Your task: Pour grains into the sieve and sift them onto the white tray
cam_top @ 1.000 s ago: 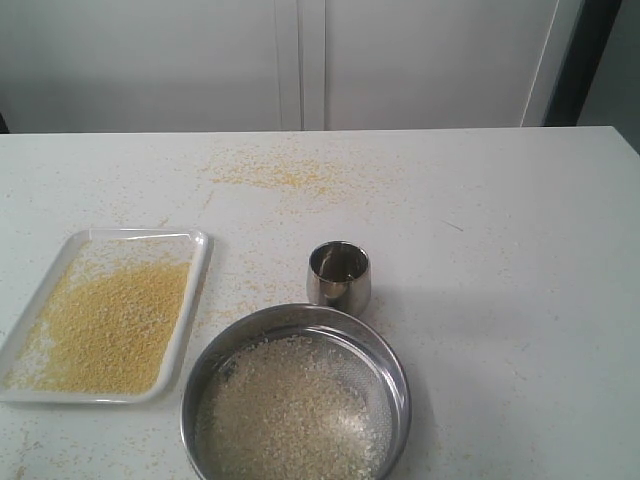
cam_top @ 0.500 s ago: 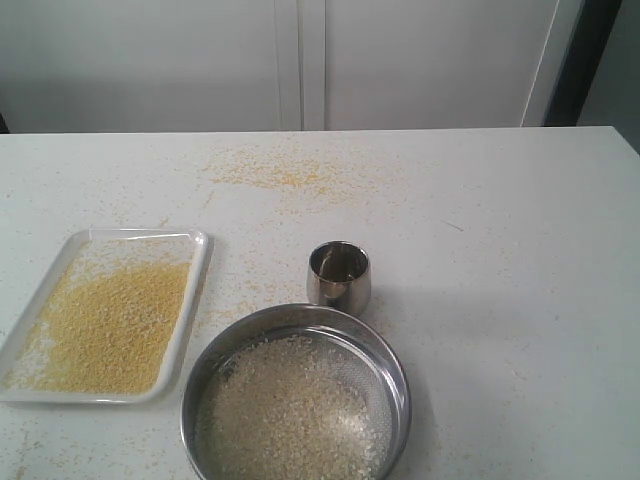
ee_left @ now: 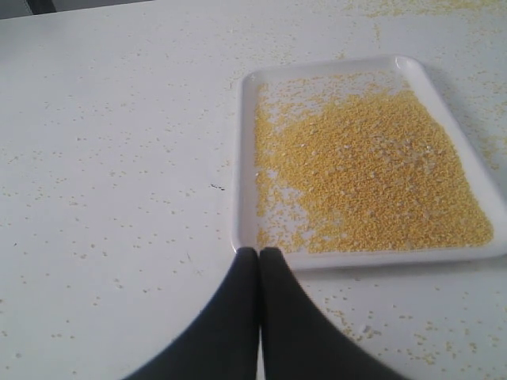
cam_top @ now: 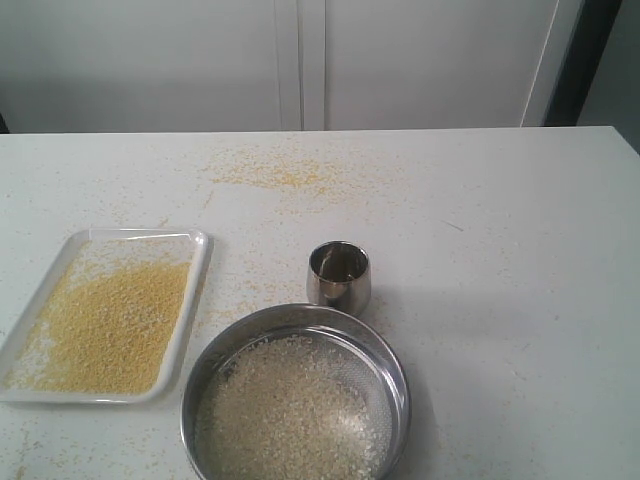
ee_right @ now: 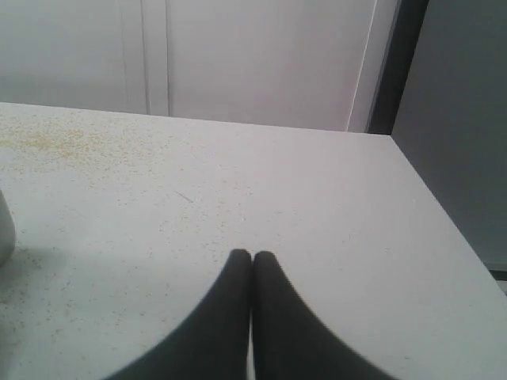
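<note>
The sieve, a wide steel hoop, rests at the table's near edge with whitish rice-like grains spread over its mesh. To its left lies the white tray holding a layer of fine yellow granules. The left wrist view shows the tray and its yellow granules just beyond my left gripper, which is shut and empty. My right gripper is shut and empty over bare table. Neither gripper appears in the exterior view.
A small steel cup stands upright just behind the sieve; its edge shows in the right wrist view. Stray yellow specks lie scattered across the far table. The table's right edge runs well to the right of the right gripper.
</note>
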`<control>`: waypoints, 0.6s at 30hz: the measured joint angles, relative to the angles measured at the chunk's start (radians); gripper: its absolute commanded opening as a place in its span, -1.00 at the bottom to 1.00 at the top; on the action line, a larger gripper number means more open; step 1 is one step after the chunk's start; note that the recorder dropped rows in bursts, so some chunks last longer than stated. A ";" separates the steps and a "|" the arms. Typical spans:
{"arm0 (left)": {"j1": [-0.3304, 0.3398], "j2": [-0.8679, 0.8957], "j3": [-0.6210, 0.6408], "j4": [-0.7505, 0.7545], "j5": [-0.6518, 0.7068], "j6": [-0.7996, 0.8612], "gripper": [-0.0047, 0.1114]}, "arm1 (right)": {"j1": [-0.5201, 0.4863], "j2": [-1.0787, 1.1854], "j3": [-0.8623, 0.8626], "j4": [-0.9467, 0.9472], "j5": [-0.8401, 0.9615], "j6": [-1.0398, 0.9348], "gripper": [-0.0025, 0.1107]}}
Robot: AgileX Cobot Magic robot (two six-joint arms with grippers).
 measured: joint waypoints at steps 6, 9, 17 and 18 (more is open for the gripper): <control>0.000 0.000 0.000 0.000 0.000 0.000 -0.91 | 0.000 -0.039 0.031 0.007 0.009 0.000 -0.96; 0.000 0.000 0.000 0.000 0.000 0.000 -0.91 | 0.000 -0.039 0.031 0.007 0.032 0.000 -0.96; 0.000 0.000 0.000 0.000 0.000 0.000 -0.91 | 0.000 -0.039 0.031 0.013 0.088 0.000 -0.96; 0.000 0.000 0.000 0.000 0.000 0.000 -0.91 | 0.000 -0.039 0.031 0.013 0.088 0.000 -0.96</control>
